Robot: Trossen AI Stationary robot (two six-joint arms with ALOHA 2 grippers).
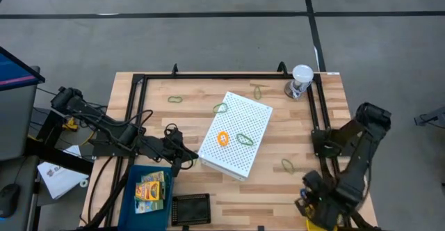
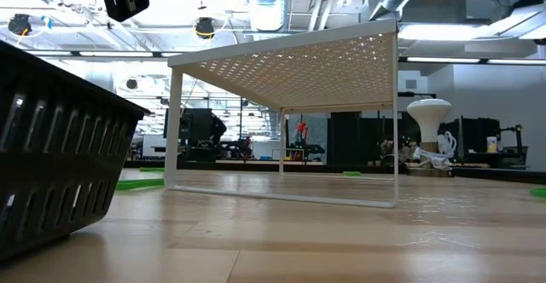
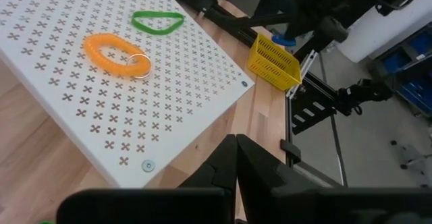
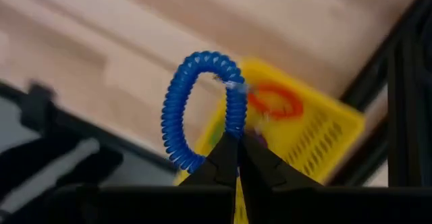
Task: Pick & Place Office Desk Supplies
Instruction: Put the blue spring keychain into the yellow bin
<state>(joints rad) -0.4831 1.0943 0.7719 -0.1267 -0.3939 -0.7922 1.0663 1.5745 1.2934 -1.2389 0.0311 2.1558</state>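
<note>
I have a blue coiled loop (image 4: 202, 109) pinched in the right gripper (image 4: 237, 143), its fingers clamped on the lower end so the loop stands up from the tips. It hangs above the yellow basket (image 4: 324, 143) at the near right corner of the table, and an orange loop (image 4: 273, 102) already lies in that basket. I judge this one is about to be dropped in, so the placing step is close but not yet done.

The blue tray (image 1: 133, 203) on the near left holds the crayon boxes (image 1: 151, 190), so that part looks sorted.

Plenty is left. An orange coil (image 1: 223, 139) and a green band (image 1: 245, 139) lie on top of the white perforated box (image 1: 236, 133), a third green band (image 1: 220, 108) lies at its far edge, and others rest on the bare wood: one near the far left (image 1: 174, 99), one by the far rail (image 1: 257, 91), one towards the right (image 1: 288, 165).

My left gripper (image 3: 236, 177) waits just beside the box's near corner, fingers pressed together on nothing.

The coil is springy plastic, like a phone cord; I expect it may cling to the fingertips on release.
</note>
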